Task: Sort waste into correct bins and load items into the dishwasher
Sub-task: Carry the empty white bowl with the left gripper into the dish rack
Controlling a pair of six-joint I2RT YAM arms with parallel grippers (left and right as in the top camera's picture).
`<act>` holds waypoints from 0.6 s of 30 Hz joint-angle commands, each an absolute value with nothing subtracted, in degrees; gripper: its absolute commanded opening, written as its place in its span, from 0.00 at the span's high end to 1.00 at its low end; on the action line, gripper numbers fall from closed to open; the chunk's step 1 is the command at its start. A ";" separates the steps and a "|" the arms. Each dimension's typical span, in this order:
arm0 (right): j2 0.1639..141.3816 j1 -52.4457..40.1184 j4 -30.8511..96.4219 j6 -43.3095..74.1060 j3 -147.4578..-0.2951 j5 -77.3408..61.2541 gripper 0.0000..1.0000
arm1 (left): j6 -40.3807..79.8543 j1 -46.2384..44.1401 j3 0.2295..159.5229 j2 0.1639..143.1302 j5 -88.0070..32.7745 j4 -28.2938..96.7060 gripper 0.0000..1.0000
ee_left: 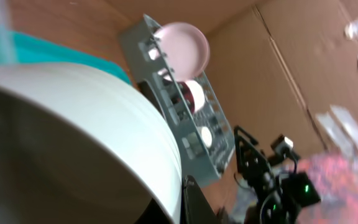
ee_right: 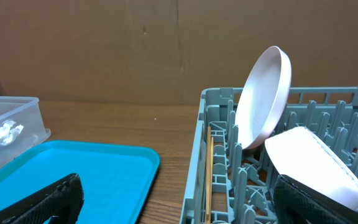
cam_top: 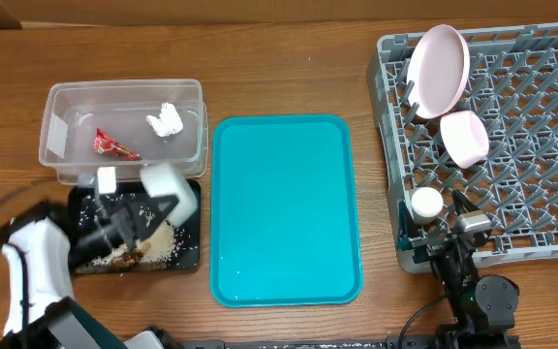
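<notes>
My left gripper (cam_top: 143, 218) is clamped on the white bowl (cam_top: 170, 186), which is tipped over the black tray (cam_top: 190, 254) near the table's front left edge. I should hold the tilt low and inside the tray's rim so the rice (cam_top: 158, 244) lands there. My right gripper (ee_right: 179, 208) hangs spread wide at the rack's (cam_top: 531, 126) front edge.

We have the tub (cam_top: 129, 87) at back left of the table (cam_top: 289, 68). In it the wrapper (cam_top: 112, 146) lies left and nearer the front, the tissue wad (cam_top: 166, 120) right and further back. Just in front of the tub is the shallow tray (cam_top: 190, 254), with rice and scraps (cam_top: 148, 250) on its floor and the larger bowl (cam_top: 170, 187) tipped over its back right part. The serving tray (cam_top: 284, 208) is mid-table, right of both. The rack (cam_top: 541, 165) is far right. In it the plate (cam_top: 438, 70) stands on edge at back left. The small bowl (cam_top: 464, 137) is just in front of it, and the cup (cam_top: 425, 202) in front again by the left wall. The chopsticks (ee_right: 209, 168) lie along that wall.
</notes>
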State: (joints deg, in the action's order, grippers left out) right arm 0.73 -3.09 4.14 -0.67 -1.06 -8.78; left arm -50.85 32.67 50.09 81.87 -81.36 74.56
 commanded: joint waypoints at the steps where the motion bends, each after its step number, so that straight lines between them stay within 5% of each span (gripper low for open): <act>1: 0.34 -2.87 3.92 -0.89 -0.47 -9.06 0.00 | -34.96 26.70 57.12 81.25 -81.43 67.88 0.96; 10: 0.34 -2.87 3.92 -0.89 -0.47 -9.04 0.00 | 23.90 -1.85 65.43 81.41 -62.94 15.07 0.96; 18: 0.34 -2.87 3.92 -0.89 -0.47 -9.06 0.00 | 49.74 -22.31 66.83 90.74 -48.66 -22.59 0.96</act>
